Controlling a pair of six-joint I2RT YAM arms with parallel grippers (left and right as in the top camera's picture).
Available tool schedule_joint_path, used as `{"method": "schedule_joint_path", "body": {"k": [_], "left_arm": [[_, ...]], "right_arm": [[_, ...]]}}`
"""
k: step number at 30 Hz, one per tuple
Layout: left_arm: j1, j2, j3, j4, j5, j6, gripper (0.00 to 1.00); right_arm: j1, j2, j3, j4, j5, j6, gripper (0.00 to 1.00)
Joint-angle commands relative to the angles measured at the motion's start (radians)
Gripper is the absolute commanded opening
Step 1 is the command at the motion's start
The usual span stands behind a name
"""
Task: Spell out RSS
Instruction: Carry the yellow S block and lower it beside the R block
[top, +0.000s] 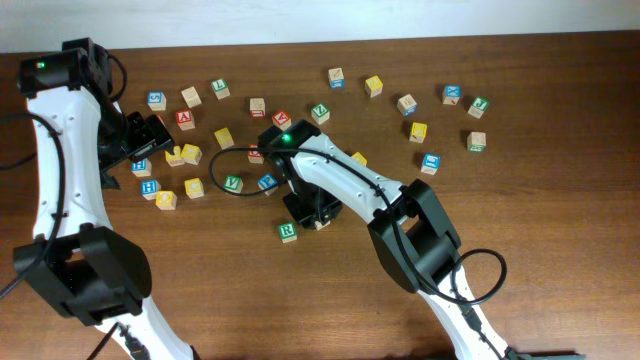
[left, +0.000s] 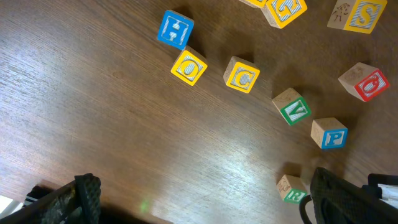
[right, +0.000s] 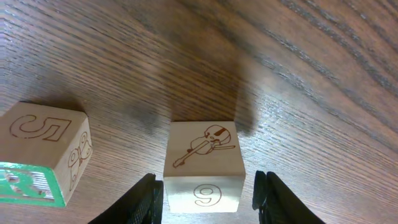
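Observation:
The R cube (top: 288, 231), white-faced with a green R, lies on the table in front of my right gripper (top: 312, 212). It also shows in the right wrist view (right: 37, 155) and the left wrist view (left: 291, 188). My right gripper (right: 208, 198) is open, its fingers on either side of a wooden cube (right: 202, 163) that shows a violin and a 9; its letter face is hidden. A yellow S cube (left: 357, 14) lies among the loose cubes. My left gripper (top: 152, 135) is open and empty above the table's left side (left: 205, 208).
Loose cubes lie near the left gripper: blue H (left: 176, 29), yellow O (left: 189, 66), yellow C (left: 242, 74), green V (left: 293, 107), blue P (left: 329, 132) and a red one (left: 365, 81). More cubes are scattered along the far side (top: 418, 131).

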Motion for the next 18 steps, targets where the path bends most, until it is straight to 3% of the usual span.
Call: {"method": "schedule_joint_path", "body": {"k": [1,4,6,10,18], "left_arm": [[0.002,-0.007,0.006,-0.001,0.000,-0.003,0.99],[0.002,-0.007,0.006,-0.001,0.000,-0.003,0.99],[0.002,-0.007,0.006,-0.001,0.000,-0.003,0.99],[0.002,-0.007,0.006,-0.001,0.000,-0.003,0.99],[0.002,-0.007,0.006,-0.001,0.000,-0.003,0.99]], "right_arm": [[0.006,-0.010,-0.009,0.006,-0.051,0.008,0.37],[0.006,-0.010,-0.011,0.008,-0.051,0.008,0.37],[0.005,-0.010,-0.011,0.008,-0.051,0.008,0.28],[-0.049,-0.010,-0.011,0.009,-0.092,-0.006,0.26],[-0.238,-0.002,-0.011,0.053,-0.644,-0.340,0.26]]}}
